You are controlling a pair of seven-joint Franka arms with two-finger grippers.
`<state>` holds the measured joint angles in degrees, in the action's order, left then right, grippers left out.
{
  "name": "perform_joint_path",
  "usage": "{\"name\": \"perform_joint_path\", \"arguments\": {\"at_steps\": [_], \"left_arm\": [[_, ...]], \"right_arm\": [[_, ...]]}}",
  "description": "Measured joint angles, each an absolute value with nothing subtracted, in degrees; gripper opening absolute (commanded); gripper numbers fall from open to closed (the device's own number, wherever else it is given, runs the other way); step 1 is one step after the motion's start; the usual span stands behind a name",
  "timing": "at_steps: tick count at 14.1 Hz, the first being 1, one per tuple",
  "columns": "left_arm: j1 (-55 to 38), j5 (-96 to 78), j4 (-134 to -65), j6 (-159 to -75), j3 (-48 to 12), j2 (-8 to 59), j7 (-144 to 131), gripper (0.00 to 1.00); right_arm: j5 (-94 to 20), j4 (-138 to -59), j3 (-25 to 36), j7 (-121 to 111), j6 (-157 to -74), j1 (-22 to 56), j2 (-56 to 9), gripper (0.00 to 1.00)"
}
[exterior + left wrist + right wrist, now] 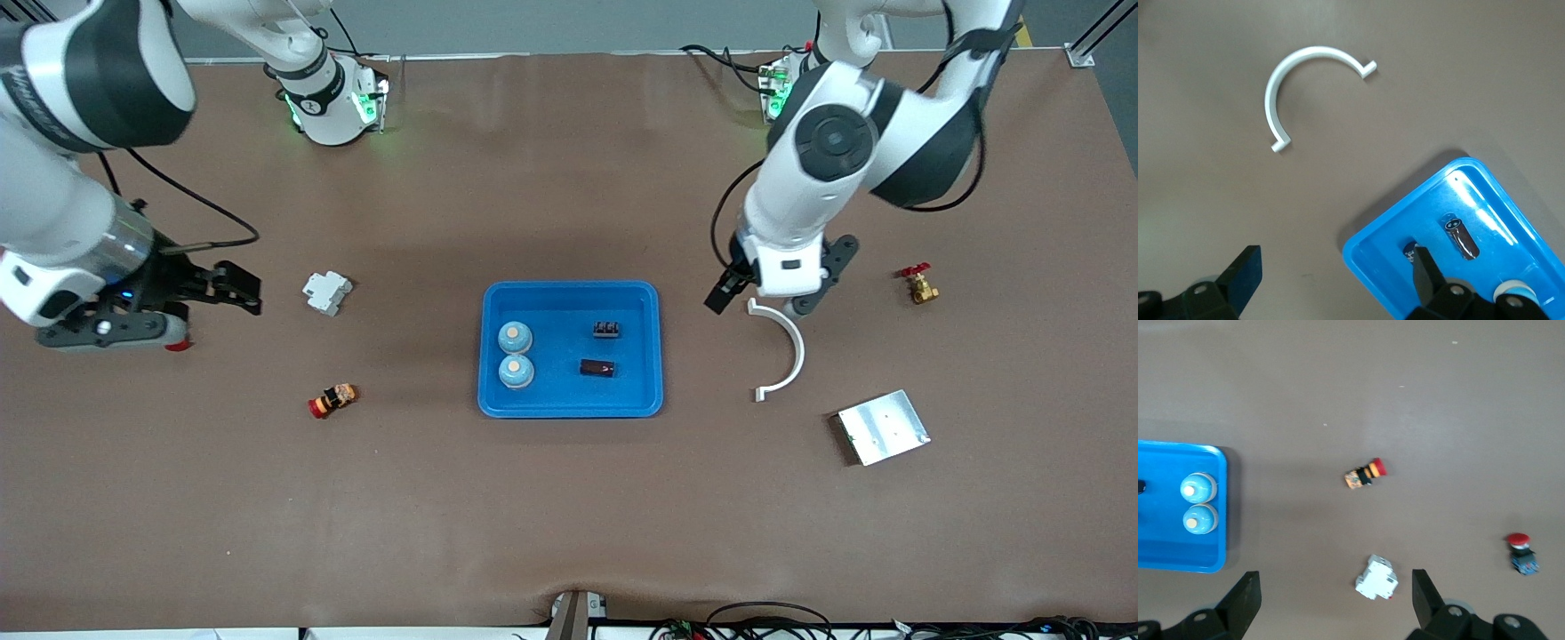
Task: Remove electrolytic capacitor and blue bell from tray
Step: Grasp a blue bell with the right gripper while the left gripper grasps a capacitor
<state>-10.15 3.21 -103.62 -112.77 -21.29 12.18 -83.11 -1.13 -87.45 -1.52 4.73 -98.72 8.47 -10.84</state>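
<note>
In the blue tray (571,404), the dark capacitor (597,367) lies on its side nearest the camera with two blue bells (516,372) beside it toward the right arm's end, and a small black part (606,329) sits farther back; nothing is out yet. The left gripper (763,300) hovers with fingers spread over a white curved piece (786,352) just outside the tray, so it is best placed for the capacitor; it should probably come down straight, fingers across the barrel's width, clear of the rim. The right gripper (222,292), fingers also spread and empty, is moving high over the table well away.

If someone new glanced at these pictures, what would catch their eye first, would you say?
The shallow bright blue plastic tray at mid-table stands out, holding two pale blue round bells, a small dark capacitor and a small black block. Beside it, toward the left arm's end, lies a white plastic half-ring, with the left tool open above it.
</note>
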Motion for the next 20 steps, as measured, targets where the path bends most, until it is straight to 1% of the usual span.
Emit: {"name": "perform_joint_path", "arguments": {"at_steps": [4,10,16,20], "left_arm": [[-10.9,3.3,-100.8,-114.5,-21.3,15.5,-88.5,1.0],[-14.5,3.4,-99.0,-114.4,-21.4,18.8,-91.5,1.0],[-17.4,5.7,-97.7,-114.7,-21.4,23.7,-101.4,1.0],[-17.5,5.7,-96.7,-114.7,-21.4,24.9,-102.8,1.0]], "right_arm": [[-1.1,-87.5,-1.6,10.4,-103.0,13.9,-15.0,1.0],[-1.1,-87.7,-1.6,29.1,-107.9,22.4,-22.1,1.0],[-1.2,-90.4,-1.6,37.7,-114.9,26.0,-27.4,1.0],[-1.2,-90.9,-1.6,45.7,-120.1,30.1,-32.8,1.0]]}}
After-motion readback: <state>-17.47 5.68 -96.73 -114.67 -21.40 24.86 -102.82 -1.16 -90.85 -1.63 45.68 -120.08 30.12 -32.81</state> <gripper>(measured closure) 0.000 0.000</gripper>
